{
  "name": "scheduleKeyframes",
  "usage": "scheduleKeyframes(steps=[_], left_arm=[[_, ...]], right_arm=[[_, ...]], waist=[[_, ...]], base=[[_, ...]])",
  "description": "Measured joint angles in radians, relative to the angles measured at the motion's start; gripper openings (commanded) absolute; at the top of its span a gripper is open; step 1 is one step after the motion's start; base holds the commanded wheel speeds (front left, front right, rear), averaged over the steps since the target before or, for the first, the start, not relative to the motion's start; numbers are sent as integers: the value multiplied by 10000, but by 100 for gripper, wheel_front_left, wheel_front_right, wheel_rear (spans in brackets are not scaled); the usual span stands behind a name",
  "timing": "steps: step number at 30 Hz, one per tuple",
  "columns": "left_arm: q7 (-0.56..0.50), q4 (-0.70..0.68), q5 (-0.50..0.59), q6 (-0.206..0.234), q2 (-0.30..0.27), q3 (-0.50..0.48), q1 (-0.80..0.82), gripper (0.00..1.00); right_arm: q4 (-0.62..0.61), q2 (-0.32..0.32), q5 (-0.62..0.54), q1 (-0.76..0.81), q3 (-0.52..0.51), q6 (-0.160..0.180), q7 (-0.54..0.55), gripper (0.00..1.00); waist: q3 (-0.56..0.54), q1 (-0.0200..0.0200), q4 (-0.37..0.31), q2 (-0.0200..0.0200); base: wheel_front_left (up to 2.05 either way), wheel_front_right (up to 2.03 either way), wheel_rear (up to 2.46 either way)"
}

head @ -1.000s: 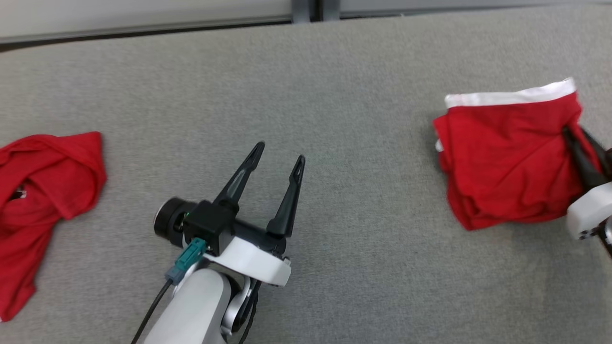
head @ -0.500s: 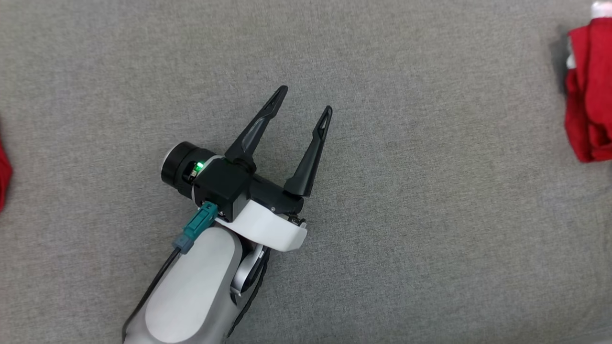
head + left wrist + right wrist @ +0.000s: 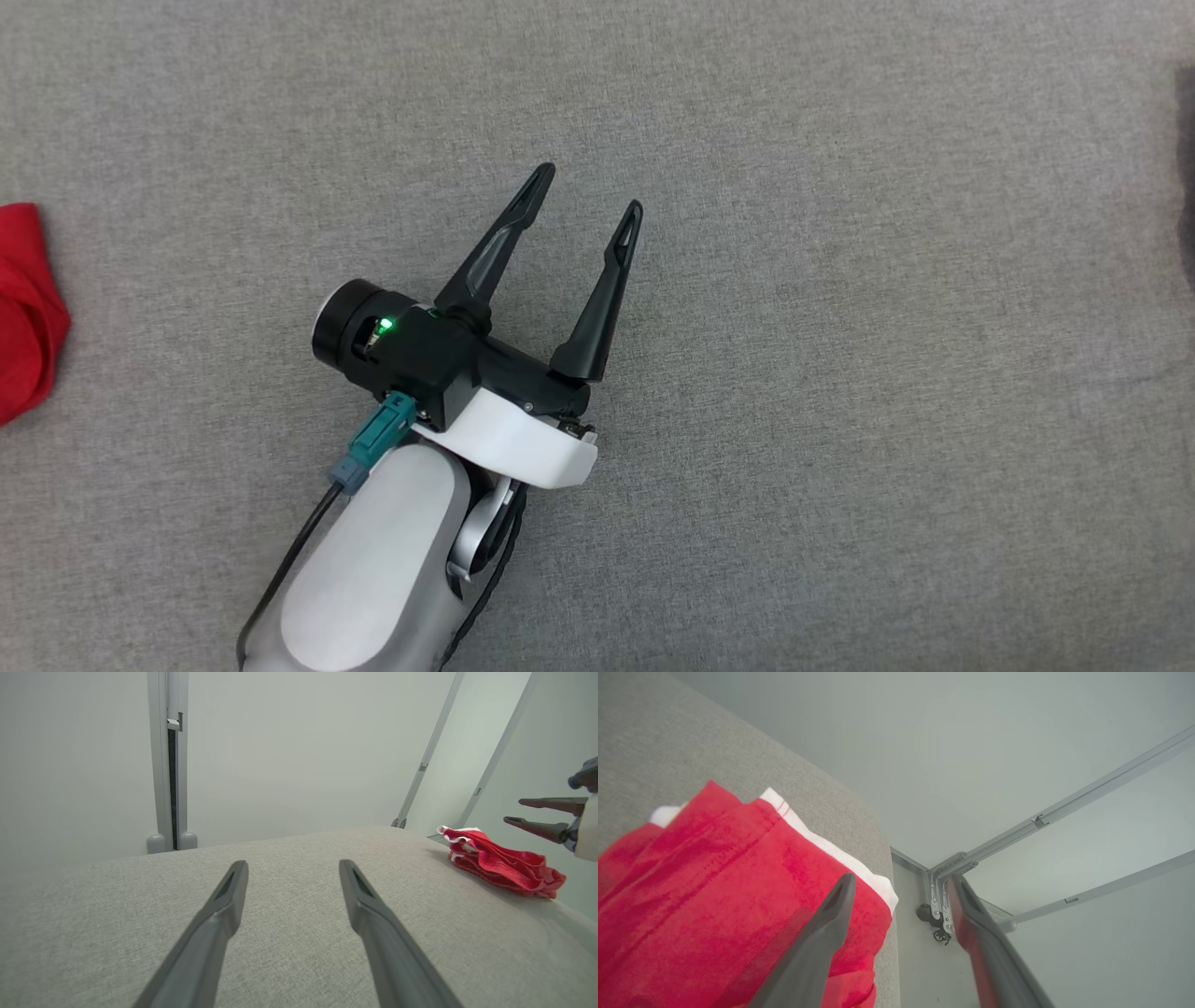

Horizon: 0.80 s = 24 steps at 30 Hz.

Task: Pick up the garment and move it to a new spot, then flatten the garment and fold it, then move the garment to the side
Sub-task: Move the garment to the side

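Head view: left tool (image 3: 590,187) sits over the grey tabletop (image 3: 887,420), fingers spread wide, nothing between them. Green light (image 3: 384,325) is lit on the housing behind the fingers. Teal plug (image 3: 373,448) with a black cable is at the back of that housing, forearm side. Red cloth (image 3: 23,308) lies well off to this tool's left, crumpled on the tabletop and cut by the picture edge.

Left wrist view: left tool (image 3: 293,863) fingers apart, tabletop (image 3: 289,891) under and ahead of them. Garment (image 3: 502,865) is ahead and far to this tool's right, near the tabletop's edge. It's red with a white band at the far end, folded into a low stack, lying flat. Right tool (image 3: 513,811) is above the garment, fingers pointing left across the view, one over the other with a gap, nothing clamped. Lower finger looks clear of the fabric, but I can't tell for sure.

Right wrist view: right tool (image 3: 902,877) fingers apart. Garment (image 3: 714,882) is below and left of it, passing behind the left finger. White band runs along the edge nearest the fingertips. Right finger is past the tabletop edge, against the wall and metal frame (image 3: 1036,820). Folded layers are stacked, edges roughly lined up.
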<state>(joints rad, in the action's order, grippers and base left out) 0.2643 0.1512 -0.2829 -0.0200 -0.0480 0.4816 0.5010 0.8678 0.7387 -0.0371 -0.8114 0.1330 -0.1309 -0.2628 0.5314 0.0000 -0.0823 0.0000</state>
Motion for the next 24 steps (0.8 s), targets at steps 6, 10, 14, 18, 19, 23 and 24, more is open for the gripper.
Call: scheduleKeyframes(steps=[6, 10, 14, 18, 19, 23, 24], left_arm=[[0, 21, -209, 98, 2, -178, -490, 100], [0, 13, -343, 190, -10, -479, -975, 100], [0, 27, -347, 245, -2, -984, -1593, 100], [0, 79, -259, 249, -12, -1499, -2089, 100], [0, 100, -219, 240, -10, -1611, -2199, 100], [0, 184, -27, 236, -12, -1896, -2669, 100], [0, 209, -29, 213, -12, -1918, -2778, 100]], right_arm=[[-1505, -1661, -119, 828, -711, 0, -10, 100], [-2497, -2525, 337, 1536, -746, -2, -10, 100], [-3306, -3336, 1110, 2323, -564, -2, -10, 100], [-4013, -3852, 1624, 3045, -447, 0, -10, 100], [-4130, -4057, 1745, 3251, -483, 0, -10, 100], [-4661, -4734, 2011, 4145, -384, -8, -10, 100], [-4742, -4878, 2084, 4360, -410, -8, -10, 100]], waist=[[-829, 0, 144, 0], [-1537, 0, 325, 0], [-2279, 0, 581, 0], [-2936, 0, 898, 0], [-3080, 0, 979, 0], [-3611, 0, 1285, 0], [-3726, 0, 1354, 0]], base=[[0, 0, 0], [0, 0, 0], [0, 0, 0], [0, 0, 0], [0, 0, 0], [0, 0, 0], [0, 0, 0]])
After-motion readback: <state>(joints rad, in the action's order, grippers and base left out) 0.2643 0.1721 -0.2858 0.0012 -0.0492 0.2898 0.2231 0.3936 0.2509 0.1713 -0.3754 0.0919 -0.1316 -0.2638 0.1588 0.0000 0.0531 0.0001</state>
